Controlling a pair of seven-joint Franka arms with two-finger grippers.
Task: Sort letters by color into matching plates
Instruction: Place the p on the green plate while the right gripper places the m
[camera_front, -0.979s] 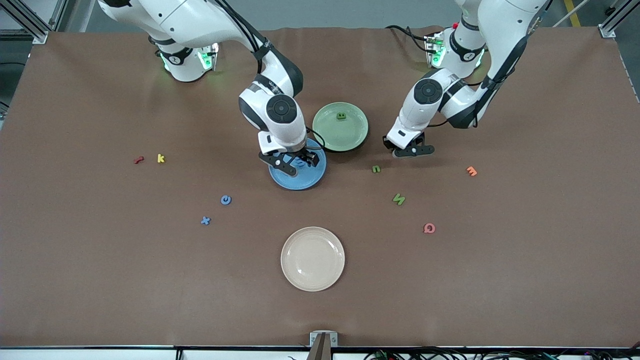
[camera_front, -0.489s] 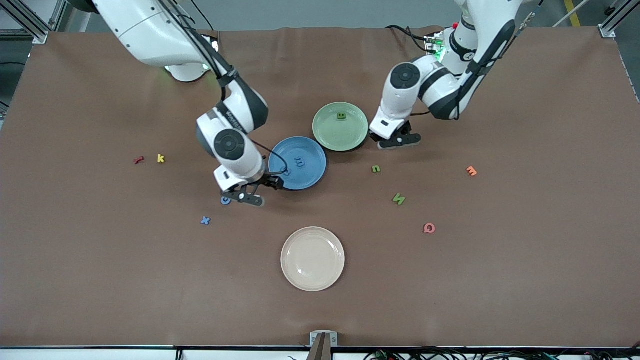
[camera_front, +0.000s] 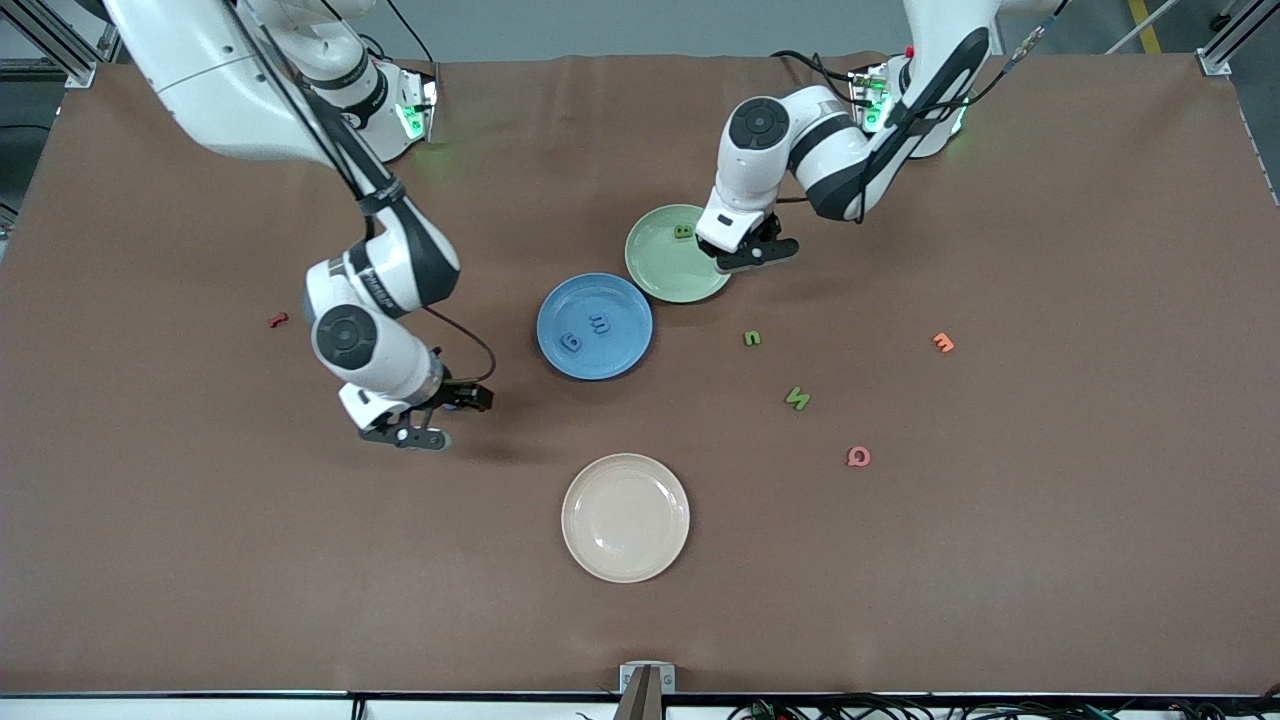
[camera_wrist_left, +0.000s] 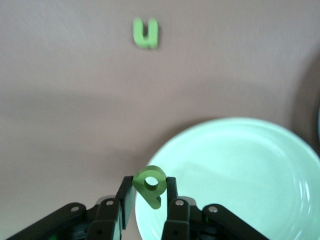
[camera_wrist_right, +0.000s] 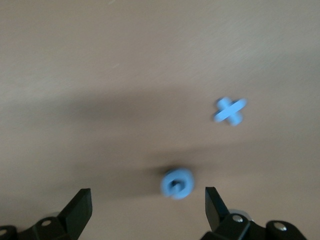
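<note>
The blue plate (camera_front: 622, 352) holds a blue g (camera_front: 571, 342) and a blue m (camera_front: 599, 323). The green plate (camera_front: 662, 272) holds one green letter (camera_front: 683, 231). My left gripper (camera_front: 752, 258) is over the green plate's rim (camera_wrist_left: 240, 170), shut on a green letter (camera_wrist_left: 151, 185). My right gripper (camera_front: 435, 417) is open and empty, low over the table. Between its jaws in the right wrist view lies the blue c (camera_wrist_right: 177, 183), with the blue x (camera_wrist_right: 230, 110) beside it. The x is hidden in the front view, the c mostly hidden. A green n (camera_front: 752, 338) and another green letter (camera_front: 797, 398) lie on the table.
A cream plate (camera_front: 625, 517) sits nearest the front camera. An orange letter (camera_front: 943, 342) and a pink letter (camera_front: 858, 456) lie toward the left arm's end. A red letter (camera_front: 277, 320) lies toward the right arm's end. The brown mat (camera_front: 900, 560) covers the table.
My right gripper left the blue plate, where the g now lies, and moved out over the blue c and x. My left gripper carried its green letter over the green plate's rim.
</note>
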